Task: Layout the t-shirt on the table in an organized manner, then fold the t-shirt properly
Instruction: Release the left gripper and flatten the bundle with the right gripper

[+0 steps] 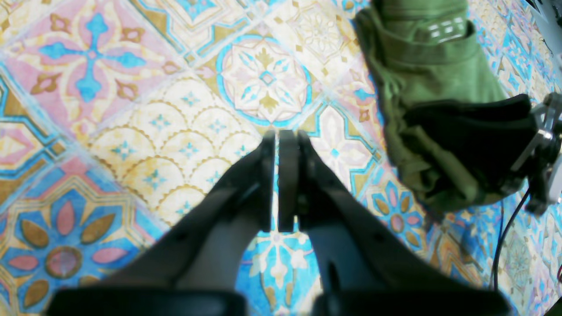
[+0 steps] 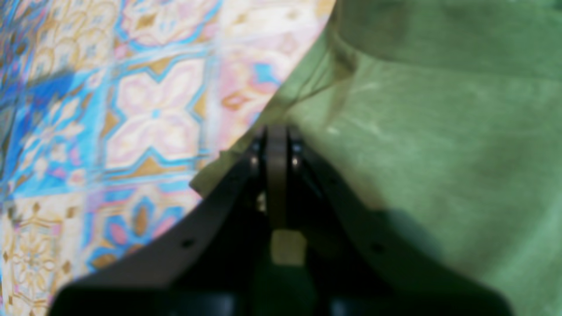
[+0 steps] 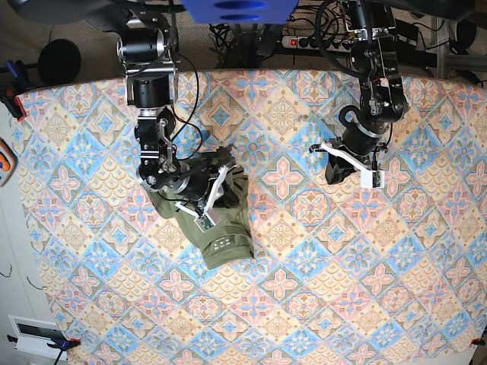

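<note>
The olive-green t-shirt (image 3: 213, 224) lies as a crumpled bundle left of the middle of the patterned table (image 3: 304, 266). Its printed neck label (image 1: 445, 30) faces up. My right gripper (image 3: 228, 176) is shut and sits at the shirt's edge. In the right wrist view the closed tips (image 2: 276, 131) meet the fabric (image 2: 417, 131) where it borders the bare table (image 2: 153, 123); I cannot tell whether any cloth is pinched. My left gripper (image 1: 278, 134) is shut and empty over bare table (image 1: 131, 131), well to the side of the shirt (image 1: 421, 87). In the base view the left gripper (image 3: 331, 173) is right of centre.
A power strip (image 3: 304, 39) and cables lie beyond the table's far edge. A clamp (image 3: 11, 103) holds the cloth at the left edge. A black cable (image 1: 500, 245) hangs from the right arm near the shirt.
</note>
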